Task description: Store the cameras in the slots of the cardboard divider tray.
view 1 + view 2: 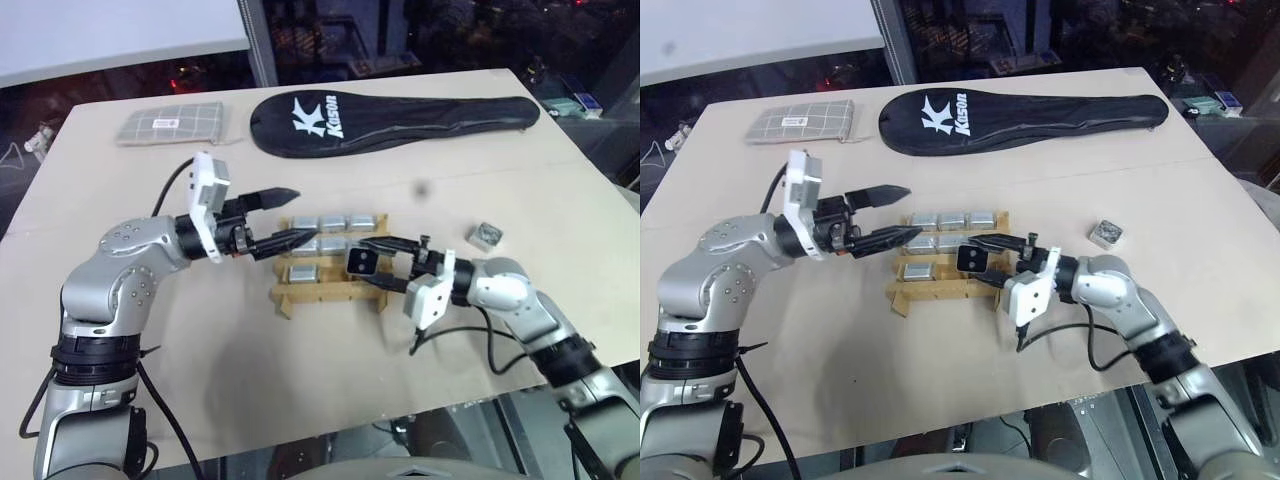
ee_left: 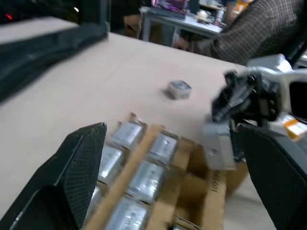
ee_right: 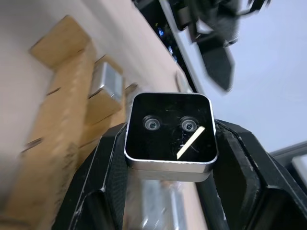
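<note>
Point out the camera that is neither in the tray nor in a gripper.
The lone camera lying on the bare table, right of the tray; the others sit in slots or in the right gripper.

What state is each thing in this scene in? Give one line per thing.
Cardboard divider tray: flat on the table, partly filled.
Stored cameras: seven lying in slots.
Held camera: clamped by the right gripper, over the tray.
Loose camera: on the table, outside the tray.
Left gripper: fingers open, empty.
Racket cover: lying flat.
Checked pouch: lying flat.
</note>
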You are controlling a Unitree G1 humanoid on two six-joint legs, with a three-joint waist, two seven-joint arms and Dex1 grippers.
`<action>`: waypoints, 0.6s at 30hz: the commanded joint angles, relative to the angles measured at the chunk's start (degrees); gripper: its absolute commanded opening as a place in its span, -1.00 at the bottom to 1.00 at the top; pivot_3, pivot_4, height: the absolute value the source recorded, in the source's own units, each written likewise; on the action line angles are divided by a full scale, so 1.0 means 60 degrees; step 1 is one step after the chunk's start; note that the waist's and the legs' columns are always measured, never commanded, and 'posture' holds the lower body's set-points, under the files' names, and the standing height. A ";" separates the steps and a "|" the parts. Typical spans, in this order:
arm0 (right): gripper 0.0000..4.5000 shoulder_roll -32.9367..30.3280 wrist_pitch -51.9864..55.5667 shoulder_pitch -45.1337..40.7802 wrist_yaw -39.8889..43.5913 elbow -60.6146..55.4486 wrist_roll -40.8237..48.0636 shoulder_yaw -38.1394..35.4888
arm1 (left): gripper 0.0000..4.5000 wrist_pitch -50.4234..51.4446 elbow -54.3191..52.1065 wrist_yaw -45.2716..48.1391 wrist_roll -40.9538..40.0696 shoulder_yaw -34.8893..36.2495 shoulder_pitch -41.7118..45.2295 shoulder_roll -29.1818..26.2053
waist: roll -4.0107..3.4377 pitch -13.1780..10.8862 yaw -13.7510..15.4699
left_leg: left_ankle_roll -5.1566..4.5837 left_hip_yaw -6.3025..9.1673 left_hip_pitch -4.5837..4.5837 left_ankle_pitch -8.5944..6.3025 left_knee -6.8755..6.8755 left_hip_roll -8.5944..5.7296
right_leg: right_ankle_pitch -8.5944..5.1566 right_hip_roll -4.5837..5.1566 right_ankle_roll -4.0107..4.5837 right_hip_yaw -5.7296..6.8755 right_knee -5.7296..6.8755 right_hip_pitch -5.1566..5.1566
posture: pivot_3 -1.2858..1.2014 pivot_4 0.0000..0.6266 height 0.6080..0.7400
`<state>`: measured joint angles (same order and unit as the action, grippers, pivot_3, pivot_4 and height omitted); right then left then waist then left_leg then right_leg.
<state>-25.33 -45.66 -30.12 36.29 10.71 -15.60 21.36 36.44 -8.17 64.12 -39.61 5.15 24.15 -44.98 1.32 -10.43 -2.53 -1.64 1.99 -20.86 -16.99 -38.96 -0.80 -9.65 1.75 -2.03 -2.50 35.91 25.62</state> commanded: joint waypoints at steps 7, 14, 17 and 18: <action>-0.15 0.0877 -0.0756 -0.0868 -0.0651 0.0431 -0.0671 0.0482 | 1.00 0.0812 -0.0324 0.0877 -0.0215 -0.0477 0.0279 -0.0383 | 0.0000 0.0000 0.0053 | 0.0001 0.0017 -0.0001 0.0001 0.0000 0.0002 | 0.0000 0.0004 0.0003 0.0012 0.0010 -0.0002 | 0.03 -0.52 1.00; -0.15 0.0862 -0.0818 -0.0770 -0.0618 0.0492 -0.0711 0.0724 | 1.00 0.1105 -0.0208 0.1178 -0.0263 -0.0585 0.0537 -0.0363 | 0.0000 0.0000 0.0029 | 0.0002 0.0016 0.0001 0.0001 -0.0003 -0.0001 | 0.0000 0.0001 0.0003 0.0010 0.0012 -0.0001 | 0.03 -0.52 1.00; -0.15 0.0875 -0.0771 -0.0812 -0.0640 0.0462 -0.0685 0.0735 | 0.42 0.1178 -0.0264 0.1228 -0.0215 -0.0647 0.0529 -0.0369 | 0.0000 0.0000 0.0021 | 0.0002 0.0013 0.0003 0.0002 -0.0003 -0.0001 | 0.0000 0.0000 0.0003 0.0007 0.0014 -0.0001 | 0.03 -0.52 1.00; -0.15 0.0879 -0.0763 -0.0819 -0.0645 0.0456 -0.0682 0.0736 | 0.17 0.1200 -0.0283 0.1232 -0.0220 -0.0645 0.0523 -0.0358 | 0.0000 0.0000 0.0022 | 0.0001 0.0013 0.0003 0.0002 -0.0004 -0.0001 | 0.0000 0.0000 0.0003 0.0007 0.0014 -0.0001 | 0.03 -0.52 1.00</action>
<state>-20.23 -49.47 -34.30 33.27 14.59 -20.44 26.13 43.48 -8.48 70.99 -40.42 1.12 26.73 -46.58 1.32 -10.43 -2.40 -1.63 2.07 -20.85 -16.98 -38.99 -0.81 -9.65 1.75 -2.01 -2.46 36.00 25.62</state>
